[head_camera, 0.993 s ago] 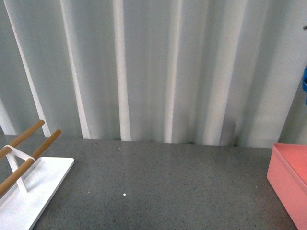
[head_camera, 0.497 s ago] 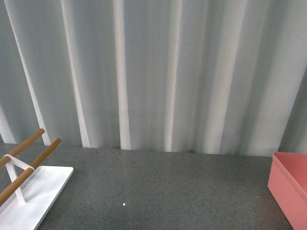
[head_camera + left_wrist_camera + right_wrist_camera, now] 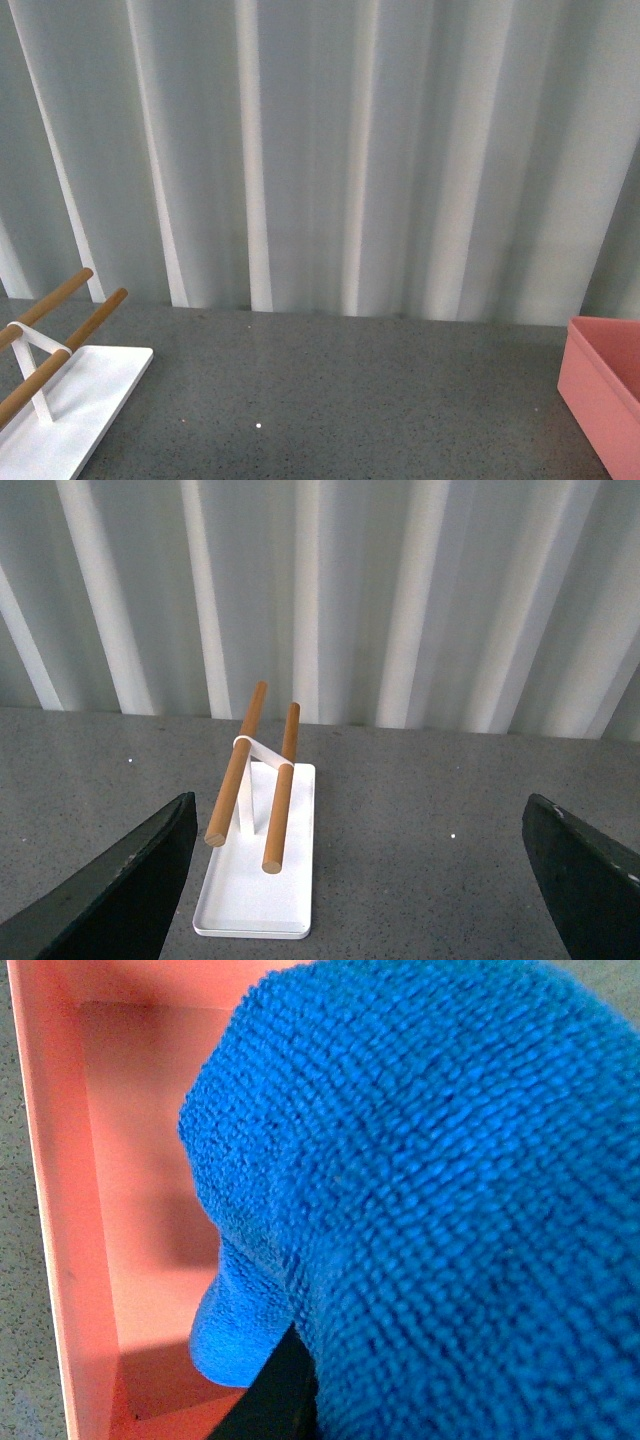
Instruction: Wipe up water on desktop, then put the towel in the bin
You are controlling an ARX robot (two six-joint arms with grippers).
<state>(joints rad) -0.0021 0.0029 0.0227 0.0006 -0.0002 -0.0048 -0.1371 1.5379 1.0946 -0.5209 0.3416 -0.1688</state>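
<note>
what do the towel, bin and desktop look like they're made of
The towel: fluffy blue microfibre, by its looped pile. The bin: likely smooth matte pink plastic, with thin moulded walls. The desktop: dark grey speckled stone or stone-look laminate.

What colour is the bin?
The bin is salmon pink, clearest in the right wrist view.
</note>
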